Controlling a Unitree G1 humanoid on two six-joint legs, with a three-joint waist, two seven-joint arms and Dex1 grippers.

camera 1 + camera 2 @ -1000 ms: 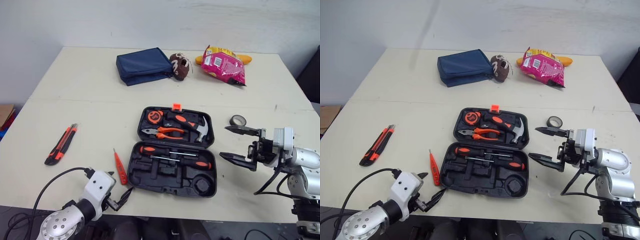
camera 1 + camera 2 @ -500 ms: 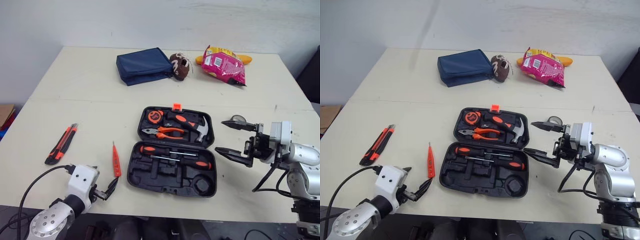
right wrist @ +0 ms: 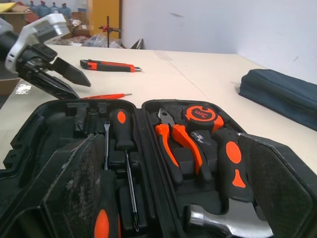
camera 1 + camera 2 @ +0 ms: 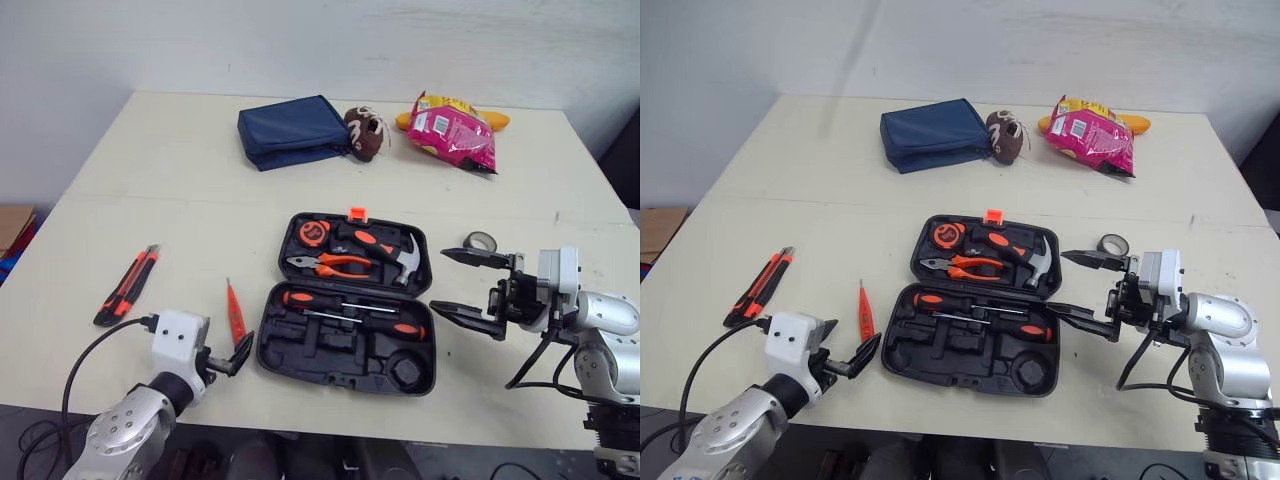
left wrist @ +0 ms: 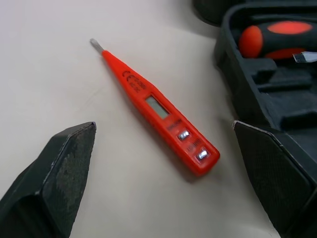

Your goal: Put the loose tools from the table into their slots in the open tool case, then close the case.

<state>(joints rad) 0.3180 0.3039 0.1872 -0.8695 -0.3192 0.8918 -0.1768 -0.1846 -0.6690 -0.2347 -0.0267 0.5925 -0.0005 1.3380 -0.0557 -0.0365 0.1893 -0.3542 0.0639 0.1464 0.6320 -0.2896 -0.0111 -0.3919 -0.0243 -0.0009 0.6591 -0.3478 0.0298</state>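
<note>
The black tool case (image 4: 283,352) lies open mid-table, with a tape measure, pliers and hammer in its lid and screwdrivers in its base. An orange tester pen (image 5: 163,116) lies on the table just left of the case. My left gripper (image 4: 232,360) is open, close by the pen's near end, with nothing between its fingers. An orange-and-black utility knife (image 4: 125,285) lies further left. A grey tape roll (image 4: 480,241) sits right of the case. My right gripper (image 4: 440,280) hangs open at the case's right edge, between the case and the roll.
A blue pouch (image 4: 290,130), a brown shoe and a pink snack bag (image 4: 455,128) lie along the far side of the table. The table's front edge runs just below the case and my left gripper.
My left gripper swung left, away from the case's front corner, then came back in by the tester pen's near end. My right gripper has shifted only slightly. The camera has moved a little.
</note>
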